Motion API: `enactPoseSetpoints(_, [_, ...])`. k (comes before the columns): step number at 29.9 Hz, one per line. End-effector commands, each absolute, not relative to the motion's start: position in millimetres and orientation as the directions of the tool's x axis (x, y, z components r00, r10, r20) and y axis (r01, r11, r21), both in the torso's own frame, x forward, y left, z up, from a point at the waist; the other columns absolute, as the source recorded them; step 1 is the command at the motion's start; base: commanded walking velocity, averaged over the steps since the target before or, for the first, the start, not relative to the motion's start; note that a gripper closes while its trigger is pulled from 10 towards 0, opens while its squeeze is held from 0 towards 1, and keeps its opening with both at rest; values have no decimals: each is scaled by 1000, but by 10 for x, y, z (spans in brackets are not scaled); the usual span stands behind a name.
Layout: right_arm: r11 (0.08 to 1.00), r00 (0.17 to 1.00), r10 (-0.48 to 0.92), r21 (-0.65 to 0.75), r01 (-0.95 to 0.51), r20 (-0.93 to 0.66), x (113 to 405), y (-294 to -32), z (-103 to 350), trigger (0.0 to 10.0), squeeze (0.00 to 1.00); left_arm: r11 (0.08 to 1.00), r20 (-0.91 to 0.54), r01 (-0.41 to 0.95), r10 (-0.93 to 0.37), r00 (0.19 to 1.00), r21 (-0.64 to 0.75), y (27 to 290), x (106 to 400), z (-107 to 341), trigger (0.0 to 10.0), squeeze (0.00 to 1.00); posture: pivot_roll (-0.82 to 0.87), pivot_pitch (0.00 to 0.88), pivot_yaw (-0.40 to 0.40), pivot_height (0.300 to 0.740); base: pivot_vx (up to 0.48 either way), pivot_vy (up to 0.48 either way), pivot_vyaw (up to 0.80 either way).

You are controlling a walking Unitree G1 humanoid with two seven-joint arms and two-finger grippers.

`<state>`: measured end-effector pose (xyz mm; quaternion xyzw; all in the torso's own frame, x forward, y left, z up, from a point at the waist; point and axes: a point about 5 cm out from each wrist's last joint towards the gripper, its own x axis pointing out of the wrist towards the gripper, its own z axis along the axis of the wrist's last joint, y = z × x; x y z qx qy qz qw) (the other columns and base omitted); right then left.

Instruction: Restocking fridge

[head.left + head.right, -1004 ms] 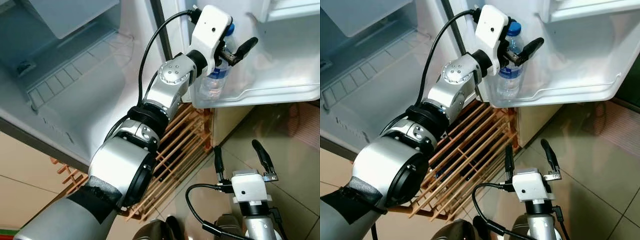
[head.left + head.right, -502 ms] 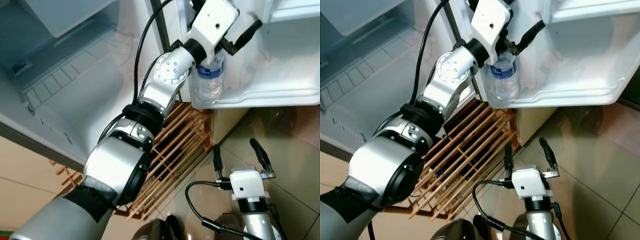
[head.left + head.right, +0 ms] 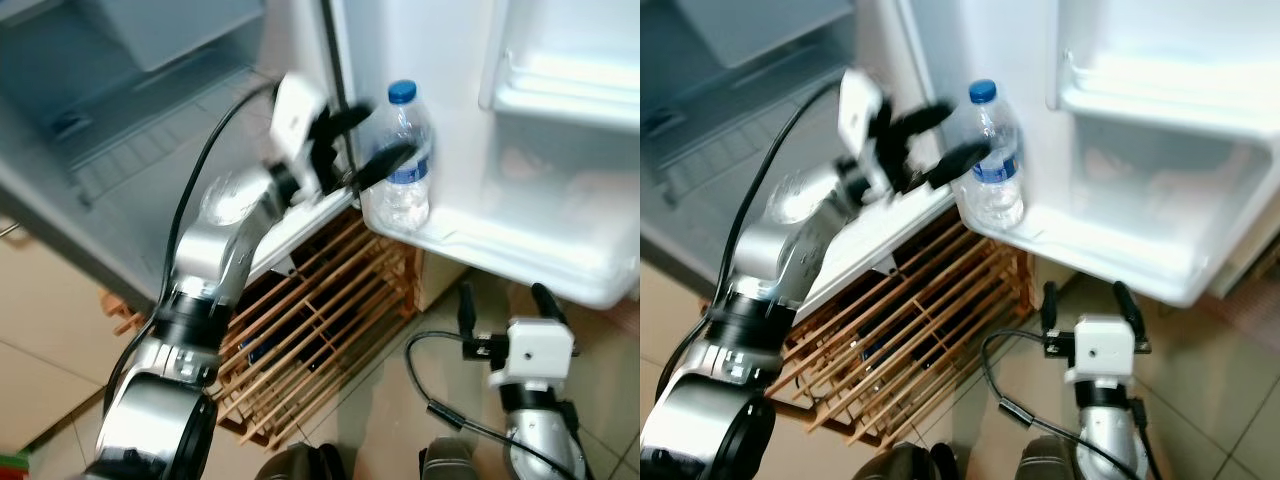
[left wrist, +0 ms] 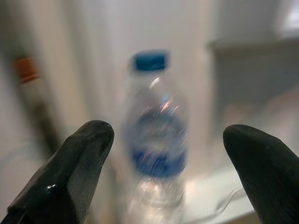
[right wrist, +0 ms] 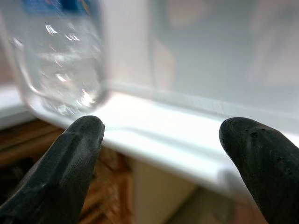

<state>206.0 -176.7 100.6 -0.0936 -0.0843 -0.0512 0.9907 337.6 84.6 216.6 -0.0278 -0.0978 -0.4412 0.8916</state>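
Observation:
A clear water bottle (image 3: 405,170) with a blue cap and blue label stands upright in the left corner of the fridge door's lower shelf (image 3: 520,255). My left gripper (image 3: 362,137) is open just to the bottle's left, fingers apart and pointing at it, nothing held. In the left wrist view the bottle (image 4: 156,140) stands free between and beyond the two fingers (image 4: 70,172). My right gripper (image 3: 505,300) is open, low below the door shelf, pointing forward; its wrist view shows the bottle's base (image 5: 60,70) and the shelf's rim (image 5: 159,135).
The open fridge compartment (image 3: 140,110) with a ribbed shelf lies to the left. A wooden slatted rack (image 3: 310,320) stands on the tiled floor beneath the door. An upper door shelf (image 3: 570,80) juts out at the top right.
My left gripper has let go of the bottle and drawn back to its left; the bottle stays standing in the door shelf. The camera view has also shifted.

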Motion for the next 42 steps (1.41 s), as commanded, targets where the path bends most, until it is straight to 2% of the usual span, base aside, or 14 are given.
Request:
enactPoseSetpoints(1, [985,985,-72,-147,95,158,2110,-1753,991,10000,0,686,134,726,-724,677,37,1033,3295,1925,10000,0,-123,16,153,723,0,0,0])
enactPoseSetpoints(3, [986,986,-49,-148,72,157,2147,-1734,986,10000,0,729,84,681,-685,724,68,1140,3214,1698,10000,0,-103,7,139,723,0,0,0])
enactPoseSetpoints(5, [987,987,-39,-149,62,156,2161,-1725,982,10000,0,736,64,674,-677,733,73,1178,3168,1604,10000,0,-99,5,136,723,0,0,0])
enactPoseSetpoints(8, [989,990,-13,-146,35,143,2219,-1716,944,10000,0,812,-47,571,-570,820,120,1485,2972,1165,10000,0,-68,0,122,723,0,0,0])
enactPoseSetpoints(10, [989,990,-2,-146,23,140,2246,-1706,937,10000,0,859,-98,505,-497,862,84,1620,2931,1017,10000,0,-58,0,115,723,0,0,0])
enactPoseSetpoints(15, [991,987,31,-136,-10,155,2325,-1643,974,10000,0,908,-136,409,-396,908,94,1670,2918,935,10000,0,-52,0,100,723,0,0,0])
enactPoseSetpoints(17, [991,987,34,-136,-13,156,2333,-1638,976,10000,0,912,-140,399,-385,912,93,1667,2931,930,10000,0,-52,0,100,723,0,0,0])
enactPoseSetpoints(22, [995,987,25,-99,-10,157,2347,-1625,987,10000,0,963,-163,268,-266,950,-10,1682,3050,920,10000,0,-58,8,80,723,0,0,0])
enactPoseSetpoints(28, [999,995,-1,-40,5,98,2313,-1676,906,10000,0,959,-90,283,-280,956,24,1403,3053,1009,10000,0,-76,32,55,723,0,0,0])
enactPoseSetpoints(33, [995,996,-81,54,80,27,2289,-1805,788,10000,0,969,-87,243,-239,967,41,1375,3105,978,10000,0,-79,31,44,723,0,0,0])
enactPoseSetpoints(36, [990,991,-135,44,136,-15,2246,-1899,681,10000,0,982,-80,167,-160,984,90,1474,3083,896,10000,0,-86,22,39,723,0,0,0])
enactPoseSetpoints(39, [988,989,-151,-22,151,0,2209,-1950,667,10000,0,991,-127,83,-70,989,105,1787,2877,696,10000,0,-83,23,38,723,0,0,0])
enactPoseSetpoints(41, [983,986,-169,-78,169,12,2182,-2007,642,10000,0,987,-173,115,-94,980,113,1890,2695,568,10000,0,-71,28,33,723,0,0,0])
enactPoseSetpoints(42, [983,986,-169,-78,169,12,2182,-2007,642,10000,0,987,-173,115,-94,980,113,1890,2695,568,10000,0,-71,28,33,723,0,0,0])
